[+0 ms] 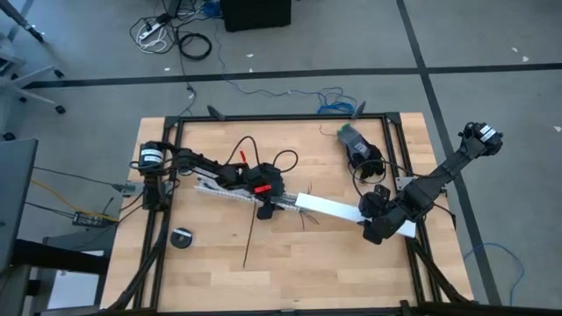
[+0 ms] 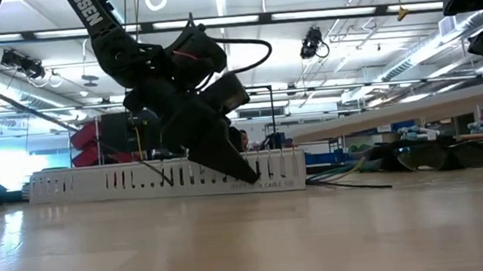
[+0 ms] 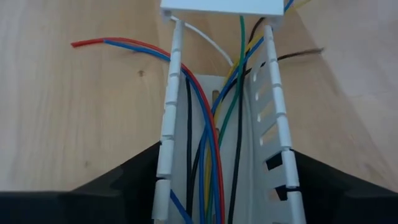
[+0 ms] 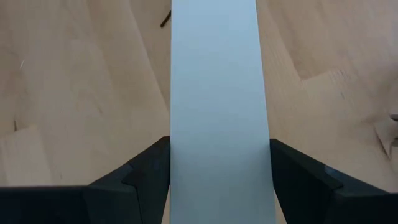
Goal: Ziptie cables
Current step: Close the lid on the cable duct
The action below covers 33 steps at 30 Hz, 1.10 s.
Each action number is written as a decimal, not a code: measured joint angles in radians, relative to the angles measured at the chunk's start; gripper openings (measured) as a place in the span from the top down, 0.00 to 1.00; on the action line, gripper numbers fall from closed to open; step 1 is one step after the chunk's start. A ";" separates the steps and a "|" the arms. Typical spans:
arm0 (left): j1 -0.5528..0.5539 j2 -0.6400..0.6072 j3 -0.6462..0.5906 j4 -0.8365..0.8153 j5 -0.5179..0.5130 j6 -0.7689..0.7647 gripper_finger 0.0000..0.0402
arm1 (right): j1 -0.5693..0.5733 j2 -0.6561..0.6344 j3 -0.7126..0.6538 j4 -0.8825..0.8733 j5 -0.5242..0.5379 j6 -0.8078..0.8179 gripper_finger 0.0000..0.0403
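Note:
A long white slotted channel (image 1: pixel 230 193) lies slantwise on the wooden table, with the cables (image 3: pixel 214 143) running inside it in blue, red, green, yellow and black. Their ends spill out past my left gripper (image 1: pixel 263 200), which straddles the channel near its right end. The channel's flat white cover (image 1: pixel 338 209) slants upward to my right gripper (image 1: pixel 379 226), which is shut on its right end; the cover's other end (image 3: pixel 217 6) sits over the channel. The ziptie (image 1: pixel 250 239), a thin black strip, sticks out from the channel toward the front edge, raised off the table. My left gripper (image 3: pixel 224 168) has the channel between its two fingers, one against each slotted outer wall (image 3: pixel 163 163). The fingers slant down from the table's left and lie along the channel, which rests on the table. My right gripper (image 4: pixel 219 162) pinches the cover's two long edges (image 4: pixel 174 155) between its fingers, near its right end. They slant down from the right, in line with the cover. That end is lifted clear of the table (image 2: pixel 415 110).
A small black roll (image 1: pixel 182 239) sits near the front left. A teal and black device with thick black cords (image 1: pixel 358 145) lies at the back right. Black frame rails (image 1: pixel 281 117) border the table. Bare wood lies in front of the channel.

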 joint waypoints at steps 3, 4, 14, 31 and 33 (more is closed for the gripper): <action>0.000 0.000 0.000 0.010 0.000 0.002 0.31 | 0.000 0.000 0.000 0.000 0.004 0.000 0.43; 0.000 0.000 0.000 0.013 0.000 0.002 0.30 | 0.000 0.000 0.000 0.000 0.004 -0.001 0.43; -0.019 -0.001 0.002 0.100 -0.001 0.005 0.26 | 0.000 0.000 0.000 -0.003 0.005 0.000 0.43; -0.046 0.017 0.005 0.175 -0.069 0.024 0.26 | 0.000 0.000 0.000 0.002 0.006 0.007 0.43; -0.046 0.018 0.004 0.165 -0.069 0.017 0.26 | 0.000 0.000 0.000 0.003 0.006 0.007 0.43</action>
